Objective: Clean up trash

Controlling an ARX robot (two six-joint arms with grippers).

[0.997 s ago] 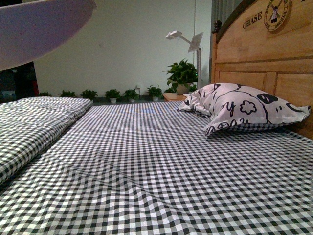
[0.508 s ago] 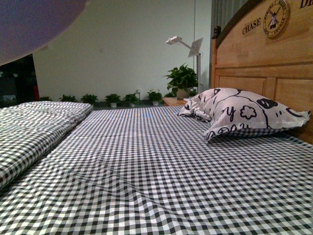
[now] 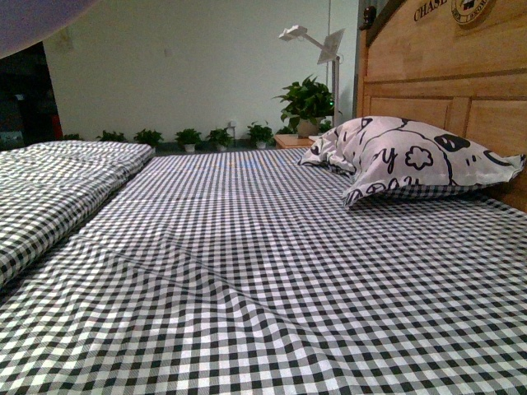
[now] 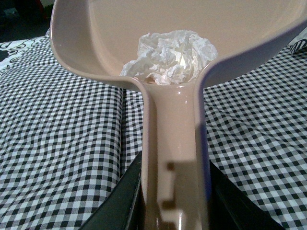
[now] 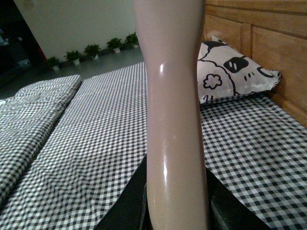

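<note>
the trash (image 4: 169,57) lies in the dustpan (image 4: 96,43), whose handle the left gripper (image 4: 173,201) clamps; the pan's front is cut off. the right gripper (image 5: 175,201) grips a beige handle (image 5: 173,120) whose ends are out of frame, above the checked bed (image 3: 263,271)

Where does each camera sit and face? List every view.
Front: on body, across the checked bed to the pillow; no arms.
Left wrist: looks along the dustpan holding the paper wad; left end effector clamps its handle.
Right wrist: along a beige handle in the right end effector.
Shared: pillow, front and right wrist.
</note>
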